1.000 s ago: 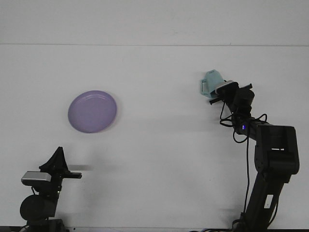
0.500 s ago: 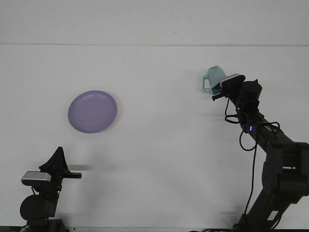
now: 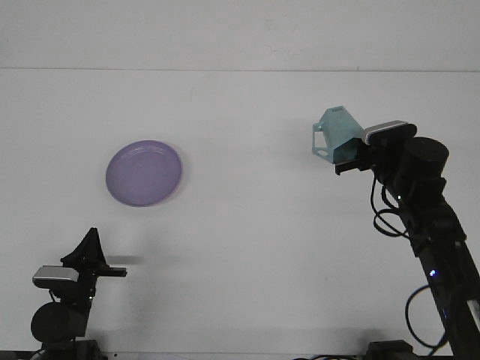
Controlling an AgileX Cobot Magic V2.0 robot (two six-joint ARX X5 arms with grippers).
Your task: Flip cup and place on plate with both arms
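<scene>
Front view: right gripper (image 3: 351,155) clamps the light-blue cup (image 3: 337,135), tilted, raised above the table (image 3: 247,225). Purple plate (image 3: 144,172) holds nothing. Left gripper (image 3: 105,271) closed.

Hidden and cut-off parts

The cup (image 3: 338,136) is hiding the right gripper (image 3: 351,156) fingertips; the frame's bottom edge is cropping both arm bases; the left gripper (image 3: 91,251) is showing no visible gap.

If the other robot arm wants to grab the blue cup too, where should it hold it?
Probably the cup's free upper-left end, coming from the left. The right end effector already covers its lower-right end, and the handle sticks out left, so the bare wall above it looks easiest to pinch.
</scene>
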